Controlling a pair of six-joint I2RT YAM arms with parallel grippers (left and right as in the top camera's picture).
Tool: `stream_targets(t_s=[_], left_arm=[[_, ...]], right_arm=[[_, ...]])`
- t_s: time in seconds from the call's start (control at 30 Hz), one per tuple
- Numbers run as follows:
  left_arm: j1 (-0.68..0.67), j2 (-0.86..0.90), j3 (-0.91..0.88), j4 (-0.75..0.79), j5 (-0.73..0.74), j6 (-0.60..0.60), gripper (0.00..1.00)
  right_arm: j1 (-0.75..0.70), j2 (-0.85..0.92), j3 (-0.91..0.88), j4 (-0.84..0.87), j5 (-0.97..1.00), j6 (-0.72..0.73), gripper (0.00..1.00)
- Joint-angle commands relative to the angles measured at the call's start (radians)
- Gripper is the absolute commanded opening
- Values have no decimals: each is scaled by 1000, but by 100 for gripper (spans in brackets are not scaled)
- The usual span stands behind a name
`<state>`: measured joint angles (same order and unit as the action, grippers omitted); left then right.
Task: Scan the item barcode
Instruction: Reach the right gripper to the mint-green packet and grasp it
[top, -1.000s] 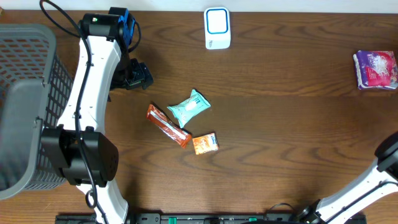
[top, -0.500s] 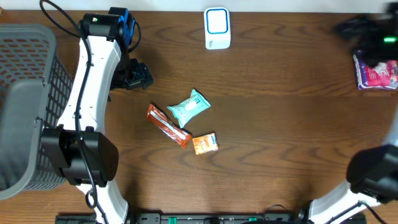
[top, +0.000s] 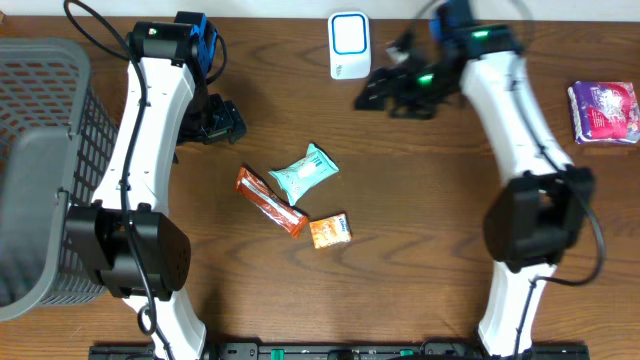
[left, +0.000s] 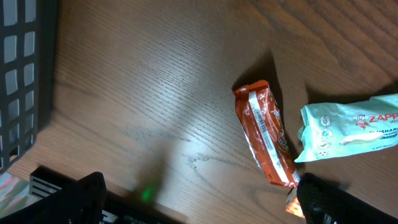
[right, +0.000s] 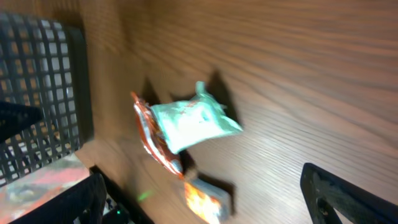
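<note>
Though R wrist view is blurred and orange pack (left: 292, 203) sits half-hidden behind my finger (left: 339, 202), my L gripper (left: 208, 198) & R gripper (right: 211, 193) gape wide, empty.

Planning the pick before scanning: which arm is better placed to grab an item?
Left, probably. Its jaws stand open and the orange bar lies sharp, just ahead in its wrist view; the right wrist view is blurred.

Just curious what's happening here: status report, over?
Both jaws open, empty. Teal pack, orange bar, small orange pack loose mid-table. Path to white scanner clear.
</note>
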<state>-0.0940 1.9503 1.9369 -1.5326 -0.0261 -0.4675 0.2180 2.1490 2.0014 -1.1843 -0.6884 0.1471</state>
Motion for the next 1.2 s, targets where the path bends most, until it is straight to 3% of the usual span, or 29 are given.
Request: stream_targets(t_s=[0.0, 0.2, 0.6, 0.8, 0.97, 1.07, 1.17], left_arm=[[3, 8, -5, -3, -9, -2, 98], [3, 8, -5, -3, -9, -2, 98], [3, 8, -5, -3, -9, -2, 98], [3, 8, -5, -3, -9, -2, 98], [3, 8, -5, -3, -9, -2, 98], [3, 8, -5, -3, -9, -2, 98], [3, 8, -5, -3, -9, -2, 98]], right_arm=[[75, 51, -5, 37, -16, 119, 95], [193, 133, -5, 123, 11, 249, 93], [327, 163, -6, 77, 348, 491, 90], [405, 184, -8, 89, 500, 679, 90], [442, 206, -8, 116, 544, 698, 99], [447, 213, -9, 114, 576, 697, 86], [447, 214, -17, 111, 585, 697, 79]])
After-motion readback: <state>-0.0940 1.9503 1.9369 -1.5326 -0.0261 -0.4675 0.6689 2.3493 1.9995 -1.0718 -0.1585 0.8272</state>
